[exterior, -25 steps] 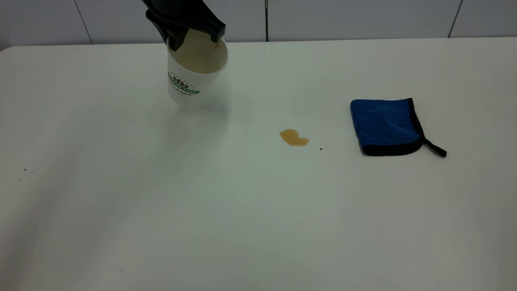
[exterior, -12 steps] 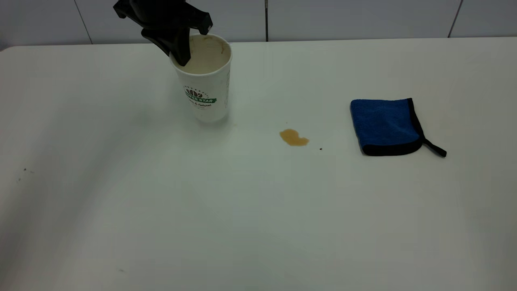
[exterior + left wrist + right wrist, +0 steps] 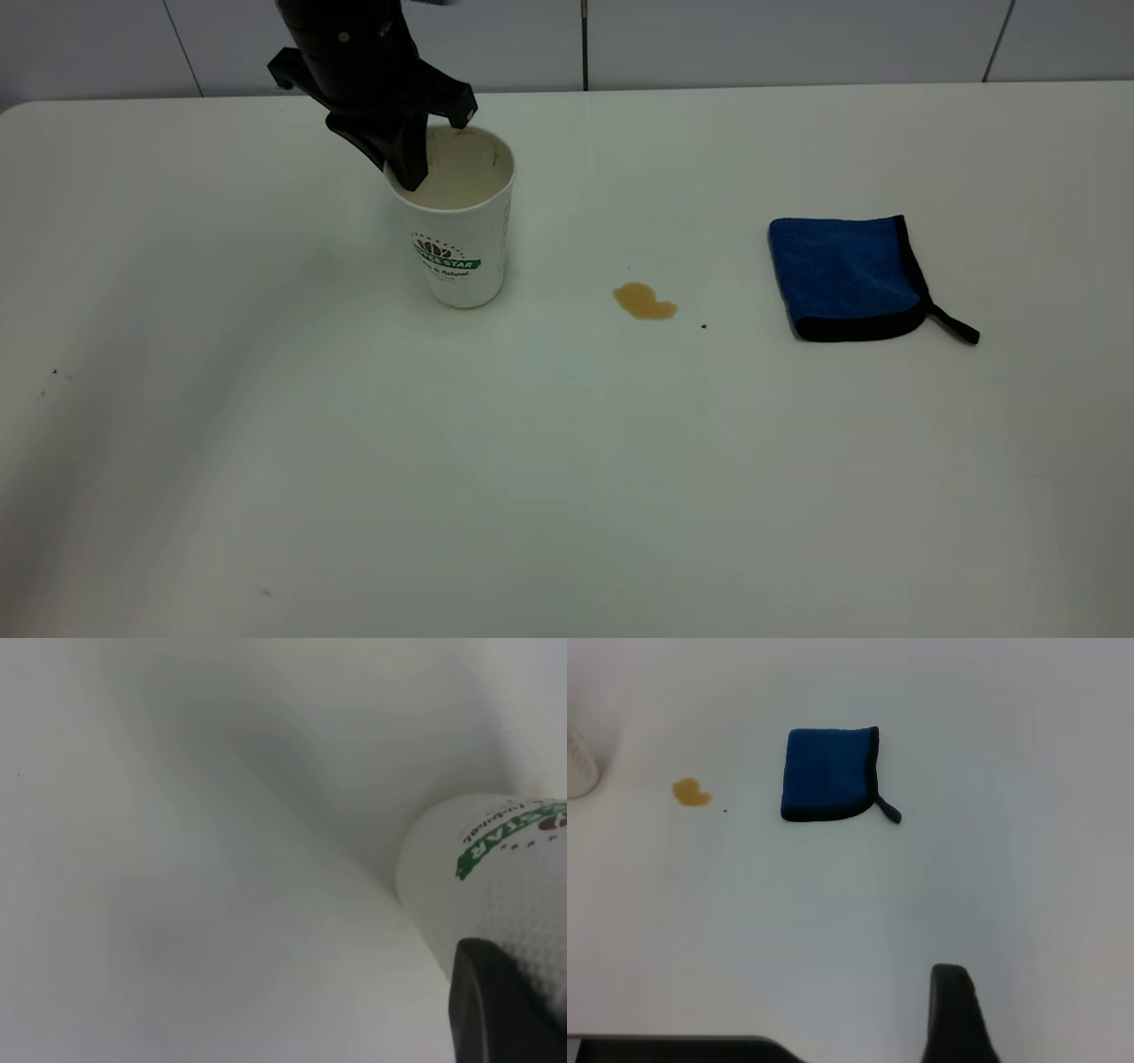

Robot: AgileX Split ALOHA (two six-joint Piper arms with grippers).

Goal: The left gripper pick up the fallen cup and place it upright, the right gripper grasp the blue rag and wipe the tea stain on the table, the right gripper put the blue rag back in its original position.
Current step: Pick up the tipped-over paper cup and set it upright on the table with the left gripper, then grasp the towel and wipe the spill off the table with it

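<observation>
The white paper cup [image 3: 461,248] with the green logo is upright, its base at the table [image 3: 567,461], left of the middle. My left gripper [image 3: 430,146] comes down from above and is shut on the cup's rim, one finger [image 3: 407,164] at its left side. In the left wrist view a black finger [image 3: 496,1010] presses the cup's wall [image 3: 496,868]. The tea stain [image 3: 645,302] lies right of the cup. The blue rag [image 3: 846,276] lies flat farther right. In the right wrist view the rag [image 3: 828,773] and stain [image 3: 691,793] lie far from the one visible finger [image 3: 953,1014].
A tiny dark speck [image 3: 703,326] sits just right of the stain. A few specks [image 3: 53,372] lie near the table's left edge. A tiled wall runs behind the table's far edge.
The left gripper has brought the cup from a tilted hold at the back, rightward and down towards the front. The cup now stands upright. Rag and stain have not moved.
</observation>
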